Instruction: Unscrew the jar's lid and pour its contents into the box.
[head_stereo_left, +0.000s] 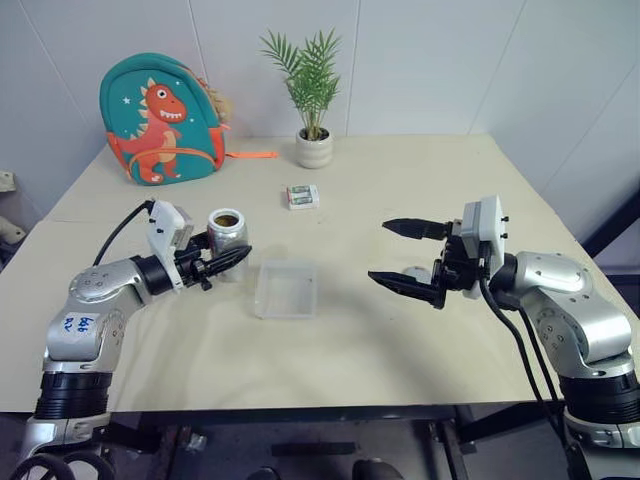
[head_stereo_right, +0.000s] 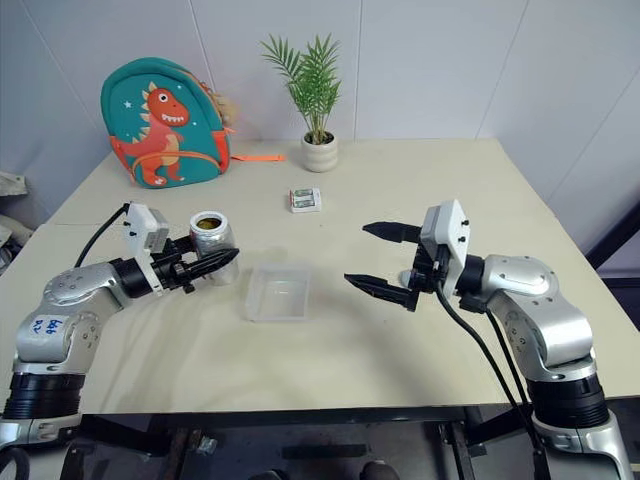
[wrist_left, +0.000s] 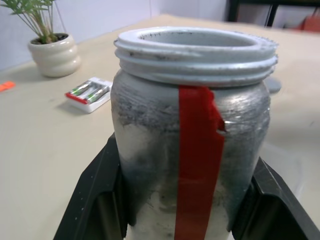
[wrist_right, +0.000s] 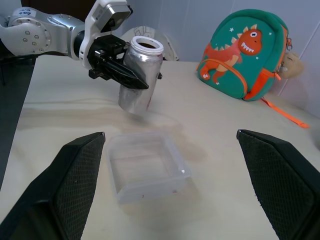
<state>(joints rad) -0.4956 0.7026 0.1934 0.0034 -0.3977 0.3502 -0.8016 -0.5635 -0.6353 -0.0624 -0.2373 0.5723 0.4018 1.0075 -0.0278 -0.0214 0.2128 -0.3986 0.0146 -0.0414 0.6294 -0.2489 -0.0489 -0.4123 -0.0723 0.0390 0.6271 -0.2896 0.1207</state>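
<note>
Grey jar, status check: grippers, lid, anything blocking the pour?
Left gripper shut on grey red-taped jar, lid off, upright. Right gripper open, empty. Clear plastic box beside jar, path unobstructed.

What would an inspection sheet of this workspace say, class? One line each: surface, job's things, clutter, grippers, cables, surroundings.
Surface: beige table, no spills seen.
Job's things: jar open-mouthed, lifted clear of the table; clear box empty, beside the jar; lid lying on the table behind the right gripper.
Clutter: dinosaur backpack, potted plant, battery pack, all toward the far edge.
Grippers: left gripper shut on the jar; right gripper open, holding nothing.
Cables: black cable at the left wrist, another along the right arm.
Surroundings: white wall panels behind the table.
</note>
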